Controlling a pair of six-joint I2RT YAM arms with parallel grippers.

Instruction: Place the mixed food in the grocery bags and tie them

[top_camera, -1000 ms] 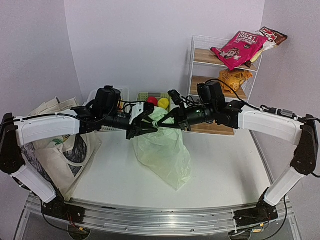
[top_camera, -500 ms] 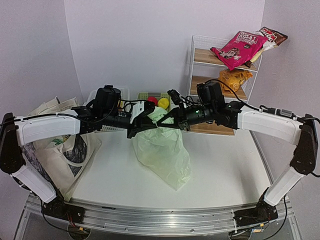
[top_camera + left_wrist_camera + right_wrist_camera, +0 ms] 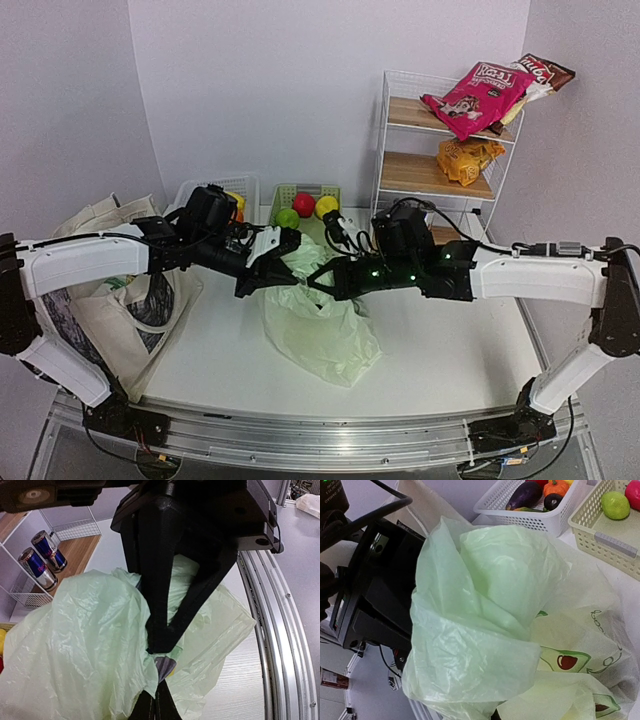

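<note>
The pale-green plastic grocery bag (image 3: 325, 335) with avocado print lies slumped mid-table, its top gathered between both grippers. My left gripper (image 3: 159, 689) is shut on a fold of the bag's mouth, and in the top view the left gripper (image 3: 260, 276) sits at the bag's left. My right gripper (image 3: 325, 284) is shut on the bag's plastic just opposite, its tips (image 3: 160, 645) almost touching mine. In the right wrist view the plastic bag (image 3: 485, 630) hides those fingers. The cream canvas tote (image 3: 105, 295) stands at the left edge. Snack packets (image 3: 472, 95) lie on the shelf and two cans (image 3: 42, 560) stand on a lower shelf.
A white wire shelf rack (image 3: 385, 150) stands at the back right, with an orange packet (image 3: 466, 157) on its middle shelf. Two plastic baskets (image 3: 308, 192) of fruit and vegetables sit at the back behind the bag. The table's metal rail (image 3: 320, 440) runs along the near edge.
Both grippers have come down and toward the near side with the bag's top. The left gripper has shut on the plastic. The right arm now reaches lower across the table.
</note>
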